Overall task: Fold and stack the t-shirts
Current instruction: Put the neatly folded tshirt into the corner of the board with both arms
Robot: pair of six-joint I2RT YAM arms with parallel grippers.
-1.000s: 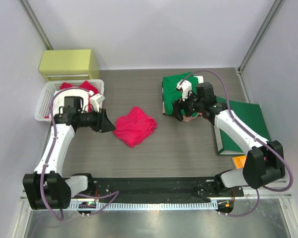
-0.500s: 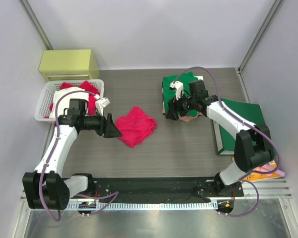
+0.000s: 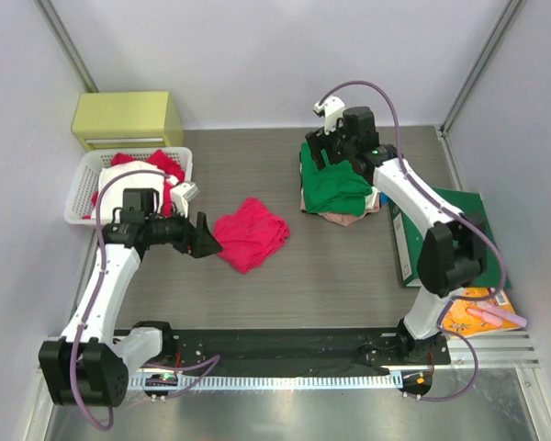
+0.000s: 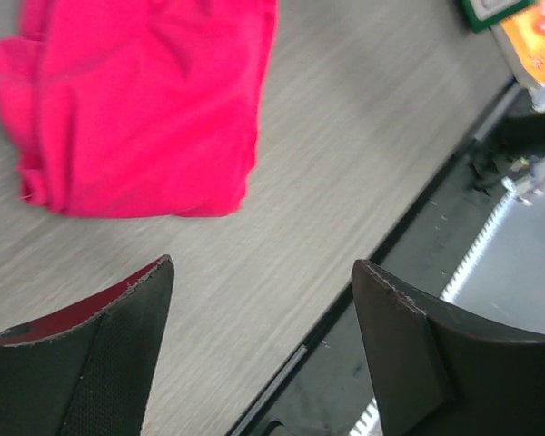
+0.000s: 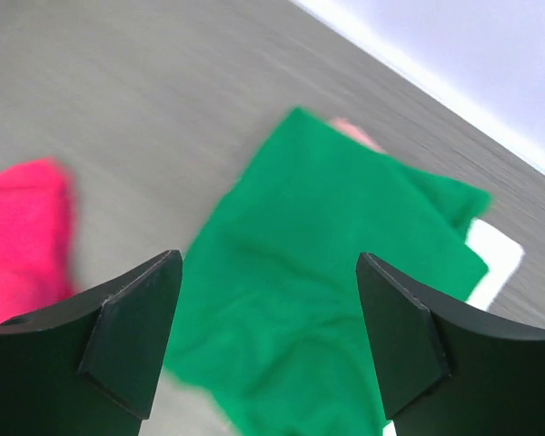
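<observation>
A crumpled pinkish-red t-shirt (image 3: 250,232) lies on the table's middle; it also fills the upper left of the left wrist view (image 4: 136,100). My left gripper (image 3: 205,241) is open and empty, just left of it, well above the table. A green t-shirt (image 3: 335,186) lies folded on top of a pale beige-pink one (image 3: 340,218) at the back right. It also shows in the right wrist view (image 5: 336,272). My right gripper (image 3: 323,152) is open and empty, above the green shirt's far edge. More red cloth (image 3: 156,165) sits in the basket.
A white basket (image 3: 84,188) stands at the far left, a yellow-green drawer box (image 3: 127,118) behind it. A flat dark-green folder (image 3: 441,234) lies at the right, an orange packet (image 3: 473,312) near its front. A black strip (image 4: 418,227) edges the table front.
My right gripper has moved from the pile's front left to its far edge, above it. My left gripper has stayed near the red shirt's left edge.
</observation>
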